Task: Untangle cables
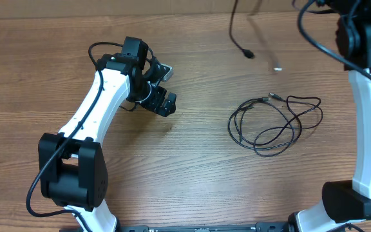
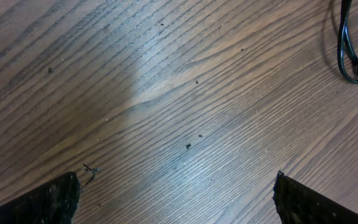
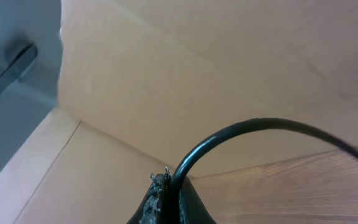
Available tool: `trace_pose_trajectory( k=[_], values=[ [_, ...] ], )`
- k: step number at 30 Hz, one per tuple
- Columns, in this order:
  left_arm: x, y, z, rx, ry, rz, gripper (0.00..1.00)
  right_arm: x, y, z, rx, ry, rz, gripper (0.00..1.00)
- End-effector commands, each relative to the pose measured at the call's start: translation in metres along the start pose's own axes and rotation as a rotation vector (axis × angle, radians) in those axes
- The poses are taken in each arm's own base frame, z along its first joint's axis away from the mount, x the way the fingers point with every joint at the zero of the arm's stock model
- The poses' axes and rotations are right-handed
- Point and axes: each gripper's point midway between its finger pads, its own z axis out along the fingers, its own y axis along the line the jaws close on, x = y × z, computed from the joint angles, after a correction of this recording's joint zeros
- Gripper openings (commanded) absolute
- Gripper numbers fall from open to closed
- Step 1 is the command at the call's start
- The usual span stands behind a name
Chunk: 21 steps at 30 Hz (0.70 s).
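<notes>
Two arms, two claws. Left arm [image 1: 92, 113] reaches in from the near left; left gripper [image 1: 166, 87] hangs over bare wood, jaws spread wide, nothing between them. Its wrist view shows both fingers [image 2: 51, 200] at the frame's bottom corners, with a few dark specks on the grain. One black cord [image 1: 237, 35] comes down from the far edge, ending in a small plug. The shiny tip of a second, blurred cord hangs just right of it. The cables [image 1: 275, 122] lie right of centre as one loose looped bundle, flat on the table [image 1: 192, 167] and well apart from both arms; strand count cannot be told. Right arm [image 1: 366, 129] stands along the right edge. Right gripper [image 3: 165, 186] is pinched together on a black cord arching up from its tips. The surface is brown wood-grain. A beige panel [image 3: 229, 62] stands behind, with grey [image 3: 11, 93] to one side.
</notes>
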Motion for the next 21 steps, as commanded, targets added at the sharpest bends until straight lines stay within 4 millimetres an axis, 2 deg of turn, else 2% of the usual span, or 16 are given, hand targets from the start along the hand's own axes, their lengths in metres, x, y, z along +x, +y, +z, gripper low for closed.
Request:
trace_pose_trajectory(
  k=[1,4,5,9,13,21],
  values=[
    [0.000,-0.003,0.005,0.003,0.013,0.005,1.00,-0.020,-0.010,-0.007,0.078,-0.103,-0.033,0.04],
    [0.000,-0.003,0.005,0.003,0.013,0.005,0.99,-0.039,-0.042,-0.016,0.229,-0.210,-0.010,0.04],
    [0.000,-0.003,0.005,0.003,0.013,0.005,1.00,-0.050,-0.064,-0.025,0.339,-0.284,0.001,0.04],
    [0.000,-0.003,0.005,0.003,0.013,0.005,0.99,-0.076,-0.129,-0.056,0.672,-0.493,0.004,0.04],
    [0.000,-0.003,0.005,0.003,0.013,0.005,0.99,-0.093,-0.189,-0.081,0.961,-0.654,-0.023,0.04],
    [0.000,-0.003,0.005,0.003,0.013,0.005,1.00,-0.118,-0.293,-0.097,1.206,-0.732,-0.004,0.04]
  ],
)
